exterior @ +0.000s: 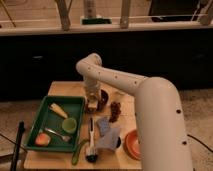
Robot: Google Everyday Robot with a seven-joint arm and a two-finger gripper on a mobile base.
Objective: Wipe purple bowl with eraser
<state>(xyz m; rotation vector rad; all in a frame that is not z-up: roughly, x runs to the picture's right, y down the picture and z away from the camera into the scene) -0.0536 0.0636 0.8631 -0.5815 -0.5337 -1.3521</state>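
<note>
— Where did the purple bowl (pixel 103 99) sit?

— Near the middle of the table (pixel 65 90), toward its far edge. The gripper (pixel 93 103) hung down at the bowl's 9 o'clock, right at the rim and covering part of it. The gripper was closed, but I could not tell whether it was gripping something.

— What lay around it?

— At the bowl's 4 o'clock, just beside it, was a dark brown lump (pixel 116 111). At 6 o'clock lay a blue-grey cloth (pixel 108 134), with a black-handled brush (pixel 91 136) along its left side. At 5 o'clock, by the near edge, was an orange bowl (pixel 132 143). At 8 o'clock stood a green tray (pixel 50 121) holding a yellow wedge (pixel 58 110) and a light-green bowl (pixel 69 124).

— Anything in the way?

— The white arm (pixel 150 100) rose from 4 o'clock, arched over the table's right side and hid that part.
</note>
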